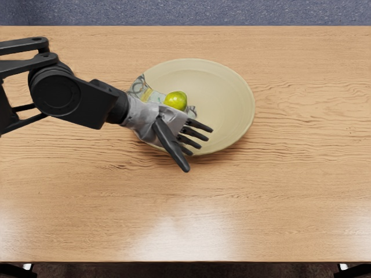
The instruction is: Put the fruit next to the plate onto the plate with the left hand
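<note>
A yellow-green round fruit (pixel 176 100) lies on the left part of the cream plate (pixel 232 98), just inside its rim. My left hand (pixel 184 138) hovers over the plate's near-left edge, directly in front of the fruit. Its dark fingers (pixel 197 132) are spread and hold nothing. The hand's back hides part of the plate's rim. The left arm (pixel 64 95) comes in from the picture's left edge.
The plate sits slightly above the middle of a wooden table (pixel 185 202). The table's far edge runs along the top, its near edge along the bottom. A patterned patch (pixel 141 90) shows at the plate's left rim behind the wrist.
</note>
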Robot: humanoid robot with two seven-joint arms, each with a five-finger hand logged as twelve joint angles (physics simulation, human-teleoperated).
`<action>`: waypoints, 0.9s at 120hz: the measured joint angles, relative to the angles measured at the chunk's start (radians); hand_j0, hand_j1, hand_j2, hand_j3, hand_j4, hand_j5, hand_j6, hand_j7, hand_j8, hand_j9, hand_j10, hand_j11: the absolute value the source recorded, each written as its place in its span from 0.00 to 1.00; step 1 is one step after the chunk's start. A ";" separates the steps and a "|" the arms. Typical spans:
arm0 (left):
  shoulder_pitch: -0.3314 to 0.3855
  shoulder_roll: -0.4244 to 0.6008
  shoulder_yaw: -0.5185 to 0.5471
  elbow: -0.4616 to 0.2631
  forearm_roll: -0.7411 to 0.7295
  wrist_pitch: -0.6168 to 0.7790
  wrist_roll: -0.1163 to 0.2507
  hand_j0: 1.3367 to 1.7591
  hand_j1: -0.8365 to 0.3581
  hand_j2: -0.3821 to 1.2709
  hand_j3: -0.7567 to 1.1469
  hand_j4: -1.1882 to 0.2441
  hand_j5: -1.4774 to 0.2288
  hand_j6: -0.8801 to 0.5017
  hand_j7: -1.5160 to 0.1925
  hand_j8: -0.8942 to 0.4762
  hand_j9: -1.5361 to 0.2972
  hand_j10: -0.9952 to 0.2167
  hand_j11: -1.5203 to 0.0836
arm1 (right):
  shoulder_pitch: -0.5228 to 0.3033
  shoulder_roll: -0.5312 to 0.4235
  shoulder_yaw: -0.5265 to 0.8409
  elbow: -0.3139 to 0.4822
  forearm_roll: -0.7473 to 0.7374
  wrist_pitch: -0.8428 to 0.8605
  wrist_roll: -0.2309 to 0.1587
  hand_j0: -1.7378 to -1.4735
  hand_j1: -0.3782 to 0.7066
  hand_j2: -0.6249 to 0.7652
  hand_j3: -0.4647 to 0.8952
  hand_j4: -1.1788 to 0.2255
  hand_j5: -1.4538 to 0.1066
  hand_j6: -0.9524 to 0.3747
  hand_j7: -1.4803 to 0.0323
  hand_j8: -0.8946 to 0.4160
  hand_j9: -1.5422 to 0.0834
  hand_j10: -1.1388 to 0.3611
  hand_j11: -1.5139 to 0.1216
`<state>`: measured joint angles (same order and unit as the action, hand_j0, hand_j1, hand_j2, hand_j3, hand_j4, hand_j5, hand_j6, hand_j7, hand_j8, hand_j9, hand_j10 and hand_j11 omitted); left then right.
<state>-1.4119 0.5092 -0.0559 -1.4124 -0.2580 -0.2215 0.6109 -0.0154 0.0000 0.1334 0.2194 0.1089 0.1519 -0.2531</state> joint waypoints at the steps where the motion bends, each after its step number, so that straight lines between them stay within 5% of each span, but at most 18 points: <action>1: 0.008 0.005 -0.003 -0.003 -0.002 -0.006 0.000 0.76 0.99 0.23 0.40 0.83 0.86 0.64 0.89 0.65 0.84 0.82 0.95 | 0.000 0.000 0.000 0.000 0.000 0.000 0.000 0.30 0.06 0.44 0.34 0.82 0.90 0.69 0.95 0.66 0.92 0.74 0.90; 16: 0.154 0.057 -0.077 -0.032 -0.023 -0.077 0.000 0.76 0.99 0.23 0.40 0.83 0.86 0.64 0.89 0.65 0.84 0.82 0.95 | 0.000 0.000 0.000 0.000 0.000 0.000 0.000 0.30 0.06 0.44 0.34 0.82 0.90 0.69 0.95 0.66 0.92 0.74 0.90; 27: 0.194 0.169 -0.125 -0.037 -0.031 -0.137 0.000 0.76 0.99 0.23 0.40 0.83 0.87 0.64 0.89 0.65 0.84 0.82 0.95 | 0.000 0.000 0.000 0.000 0.000 0.000 0.000 0.30 0.06 0.44 0.34 0.82 0.90 0.69 0.95 0.66 0.92 0.74 0.90; 89: 0.239 0.509 -0.160 -0.043 -0.136 -0.323 0.000 0.76 0.99 0.23 0.40 0.83 0.87 0.64 0.89 0.65 0.84 0.82 0.95 | 0.002 0.000 0.000 0.000 0.000 0.000 -0.001 0.30 0.06 0.44 0.34 0.82 0.90 0.69 0.95 0.66 0.92 0.74 0.90; 108: 0.256 0.565 -0.159 0.005 -0.166 -0.375 0.000 0.76 0.99 0.23 0.40 0.83 0.87 0.64 0.89 0.65 0.84 0.82 0.95 | 0.002 0.000 0.000 0.000 0.000 0.000 0.000 0.30 0.06 0.44 0.34 0.82 0.90 0.69 0.95 0.66 0.92 0.74 0.90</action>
<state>-1.1558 1.0740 -0.2146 -1.4076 -0.4244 -0.5968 0.6109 -0.0138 0.0000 0.1335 0.2197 0.1089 0.1519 -0.2534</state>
